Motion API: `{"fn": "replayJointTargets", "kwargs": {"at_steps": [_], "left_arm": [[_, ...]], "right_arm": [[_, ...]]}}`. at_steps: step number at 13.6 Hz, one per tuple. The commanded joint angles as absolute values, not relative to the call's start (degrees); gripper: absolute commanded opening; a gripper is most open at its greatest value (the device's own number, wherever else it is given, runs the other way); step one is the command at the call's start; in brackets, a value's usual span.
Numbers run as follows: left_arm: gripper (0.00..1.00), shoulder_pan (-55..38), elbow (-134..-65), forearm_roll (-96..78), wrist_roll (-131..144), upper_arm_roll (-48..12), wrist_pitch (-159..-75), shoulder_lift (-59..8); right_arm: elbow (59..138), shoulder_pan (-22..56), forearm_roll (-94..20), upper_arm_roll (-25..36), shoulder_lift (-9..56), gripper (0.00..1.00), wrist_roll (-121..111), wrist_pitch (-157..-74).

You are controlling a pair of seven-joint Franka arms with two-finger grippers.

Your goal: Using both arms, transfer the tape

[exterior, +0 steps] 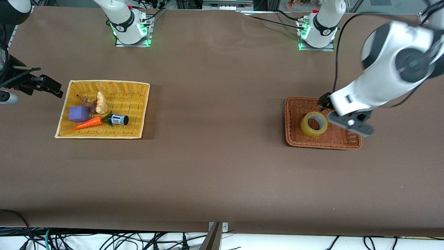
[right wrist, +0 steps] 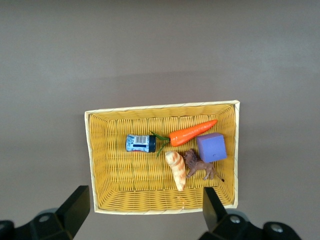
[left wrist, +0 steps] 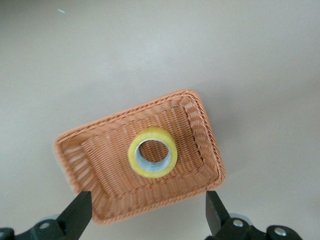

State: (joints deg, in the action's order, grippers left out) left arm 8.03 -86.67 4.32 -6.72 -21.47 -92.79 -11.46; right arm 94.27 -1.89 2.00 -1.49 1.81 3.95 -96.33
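Front: left gripper (exterior: 341, 116) up over the orange basket (exterior: 295, 137) w/ the tape (exterior: 314, 124) lying in it, right gripper (exterior: 52, 86) waiting by the yellow basket (exterior: 133, 104); left wrist: fingers (left wrist: 77, 215) apart, nothing held, so pick-up's just starting, next needs a straight drop onto the ring; right wrist: fingers (right wrist: 75, 205) apart too.

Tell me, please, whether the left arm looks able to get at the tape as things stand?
Probably yes: the left gripper hangs open over the orange basket, and the tape lies alone inside, nothing covering it.
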Motion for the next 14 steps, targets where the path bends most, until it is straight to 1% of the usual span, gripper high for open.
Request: {"fn": "replayJointTargets", "kwargs": {"at_steps": [1,2,4,5,7,9,12,14], "left_arm": [[1.00,9.6,-80.9,1.9,2.6,-20.3,-87.4,-9.9],[1.00,8.3,-83.0,1.8,10.2,-16.7,-87.7,-7.4],[1.00,1.3,-88.2,-1.0,12.0,-9.8,-88.8,-2.9],[1.00,0.5,-90.2,-3.1,12.0,-8.5,-91.2,-2.0],[1.00,-0.1,-92.2,-3.3,9.2,-7.7,-94.2,-1.8],[1.00,-3.7,-92.4,-3.3,6.9,-3.6,-94.5,-1.3],[1.00,-3.8,-92.5,-3.1,6.5,-3.0,-93.7,-1.1],[1.00,-3.5,-91.4,-2.9,6.5,-3.1,-91.4,-1.5]], "right_arm": [[92.7,-1.7,1.1,-1.2,2.3,1.00,3.4,-95.1],[92.7,-1.7,1.1,-1.2,2.3,1.00,3.4,-95.2],[92.7,-1.7,1.1,-1.2,2.3,1.00,3.4,-95.2],[92.7,-1.7,1.1,-1.2,2.3,1.00,3.3,-95.2],[92.7,-1.7,1.1,-1.2,2.3,1.00,3.3,-95.2],[92.7,-1.7,1.1,-1.2,2.3,1.00,3.3,-95.1],[92.7,-1.7,1.0,-1.2,2.3,1.00,3.3,-95.1],[92.7,-1.7,1.0,-1.2,2.3,1.00,3.4,-95.2]]}}
